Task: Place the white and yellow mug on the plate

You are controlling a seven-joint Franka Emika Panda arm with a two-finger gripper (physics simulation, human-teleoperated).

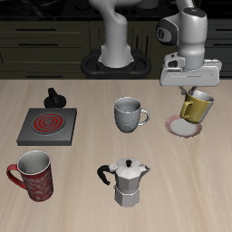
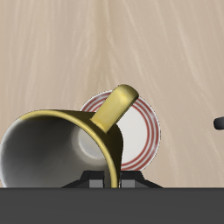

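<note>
The white and yellow mug (image 1: 196, 108) is golden-yellow with a pale inside. My gripper (image 1: 193, 91) is shut on its rim and holds it tilted just above the plate (image 1: 183, 126), a small white plate with a red-pink rim. In the wrist view the mug (image 2: 54, 144) fills the near field with its handle (image 2: 115, 107) pointing away, and the plate (image 2: 136, 131) lies on the table right behind and under it. The fingertips are on either side of the mug's rim.
A grey-white patterned mug (image 1: 129, 114) stands mid-table beside the plate. A moka pot (image 1: 127, 180) and a red patterned mug (image 1: 33, 174) stand near the front edge. A square grey burner with red rings (image 1: 48, 124) lies farther off, a small black object (image 1: 56, 96) behind it.
</note>
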